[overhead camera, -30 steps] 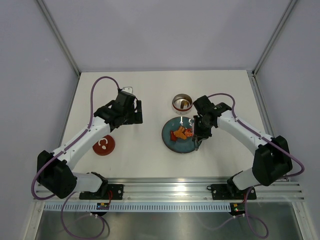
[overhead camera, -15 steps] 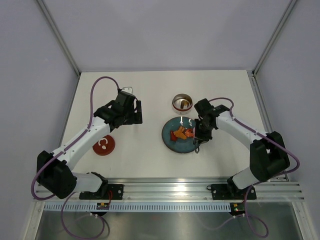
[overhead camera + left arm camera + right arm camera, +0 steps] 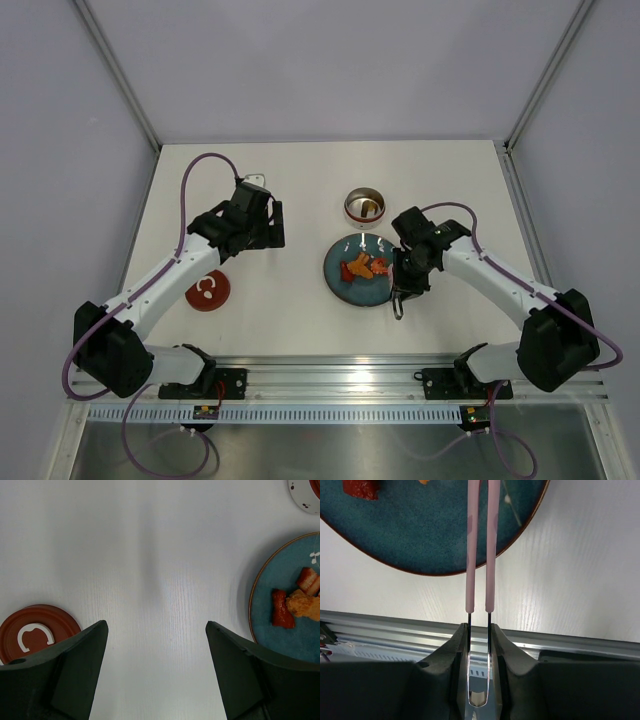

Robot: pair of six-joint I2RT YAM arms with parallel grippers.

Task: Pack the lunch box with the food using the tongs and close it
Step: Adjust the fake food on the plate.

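The lunch box, a small round steel tin, stands open behind the teal plate. Orange and red food lies on the plate. My right gripper hangs over the plate's right rim, shut on the tongs. In the right wrist view the fingers squeeze the metal bend while the tongs' pink arms reach out over the plate; their tips are out of frame. The red lid lies at the left. My left gripper hovers open over bare table, holding nothing.
In the left wrist view the open gripper frames white tabletop, with the lid at lower left, the plate with food at right and the tin's edge in the top corner. A metal rail runs along the near edge.
My right gripper has drawn the tongs slightly toward the near edge and the right arm's elbow has swung right. The left arm has not moved.
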